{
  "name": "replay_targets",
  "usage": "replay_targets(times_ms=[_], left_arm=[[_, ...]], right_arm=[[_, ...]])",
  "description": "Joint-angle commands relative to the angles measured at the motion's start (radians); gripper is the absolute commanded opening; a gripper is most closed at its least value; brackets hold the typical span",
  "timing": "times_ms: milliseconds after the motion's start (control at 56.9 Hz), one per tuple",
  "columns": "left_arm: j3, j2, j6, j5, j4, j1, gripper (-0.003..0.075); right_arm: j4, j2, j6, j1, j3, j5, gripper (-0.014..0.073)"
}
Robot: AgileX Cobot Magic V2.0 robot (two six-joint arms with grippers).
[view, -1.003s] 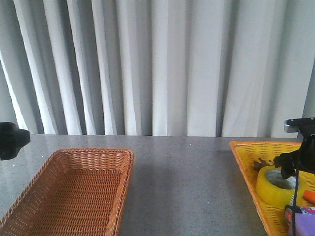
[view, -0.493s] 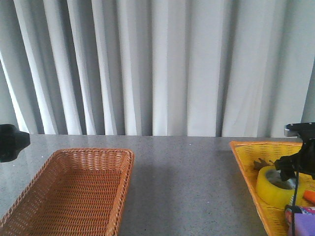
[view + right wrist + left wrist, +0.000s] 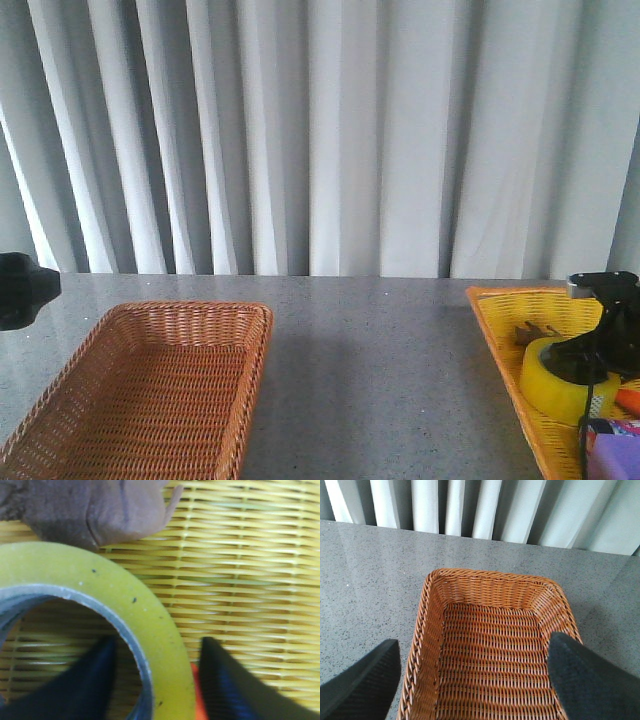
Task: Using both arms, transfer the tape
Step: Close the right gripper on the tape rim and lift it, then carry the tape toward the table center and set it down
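Observation:
The yellow tape roll lies flat in the yellow basket at the right. My right gripper is down on it. In the right wrist view the tape's wall stands between the two fingers, one inside the core and one outside; the jaws are open, with gaps to the wall on both sides. My left gripper is open and empty above the orange wicker basket. Only a black part of the left arm shows at the front view's left edge.
A brown object lies in the yellow basket beside the tape. A small orange object and a purple box lie near the tape. The orange wicker basket stands at the left on the grey table.
My right gripper has come down and a little to the left onto the tape roll. The left arm has not moved.

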Motion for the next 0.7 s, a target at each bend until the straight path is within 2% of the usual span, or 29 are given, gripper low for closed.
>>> replay_targets(times_ms=[0,106,176,334,440,563,686], left_arm=[[-0.033,-0.014,-0.007,-0.066,-0.009,-0.005,0.0571],[-0.033,-0.014,-0.005,-0.065,-0.009,-0.005,0.0571],[-0.033,-0.014,-0.005,-0.065,-0.009,-0.005,0.0571],[-0.033,-0.014,-0.005,-0.066,-0.006,-0.005,0.0571],[-0.033,-0.014,-0.005,-0.066,-0.007,-0.005,0.0571],[-0.033,-0.014,-0.005,-0.067,-0.01,-0.005,0.0571],[-0.033,-0.014,-0.005,-0.065,-0.01,-0.005,0.0571]], right_arm=[[0.0,-0.061,0.0,-0.003,-0.049,-0.028,0.0147],[0.004,-0.065,0.002,-0.003,-0.095,0.007,0.0045],[0.012,-0.074,0.001,-0.003,-0.135,0.042,0.002],[0.058,-0.12,-0.009,0.01,-0.257,0.086,0.0028],[0.123,-0.158,-0.06,0.048,-0.337,0.121,0.0045],[0.21,-0.195,-0.135,0.134,-0.362,0.142,0.0064],[0.201,-0.186,-0.148,0.243,-0.36,0.16,0.0069]])
